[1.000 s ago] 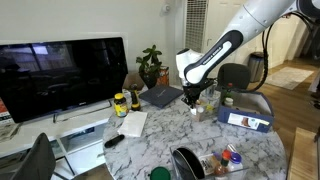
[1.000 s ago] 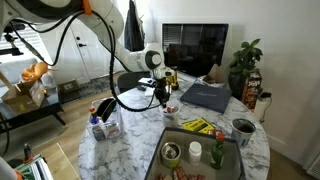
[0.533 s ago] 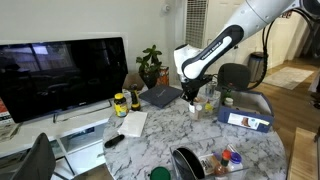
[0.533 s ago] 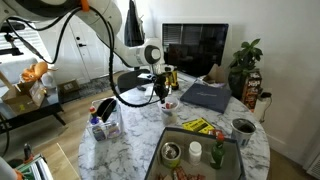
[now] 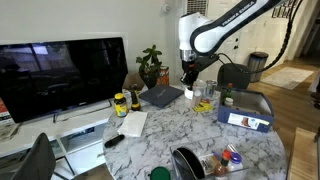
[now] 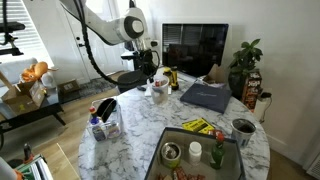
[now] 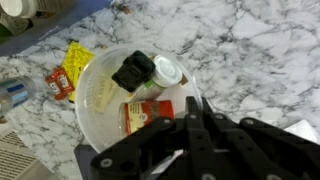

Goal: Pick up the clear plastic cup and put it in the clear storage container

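Tool (image 7: 193,112) is closed down to a thin gap. In the wrist view it looks pinched on the near rim of the clear plastic cup (image 7: 105,100), one finger either side of the wall. Both exterior views show the tool (image 5: 189,75) (image 6: 150,72) hanging above the marble desk (image 7: 260,50), with the cup held at its fingers.

The cup is at the tool, mouth up, off the desk. Looking down into it I see a white-lidded jar (image 7: 167,70), a black cap-like piece (image 7: 133,72) and a red-labelled jar (image 7: 145,115). Those sit inside the cup, lifted with it. Yellow packets (image 7: 73,62) lie just beside that group.

What looks like the clear storage container (image 5: 203,104) is on the desk, well away from the tool. Its walls are barely readable.

Handling, my read:
- The cup is loaded with jars, so its weight matters.
- The wall is thin and will flex, so over-squeezing ovalises or cracks the rim.
- The plastic is slick, and with a one-sided rim pinch the cup can pivot or slip on fast moves.
- The rim wall is the right hold, the stiffest part and reachable from above. Use low force and move slowly.
- Release low inside the container, since a loaded cup bounces or tips if dropped.
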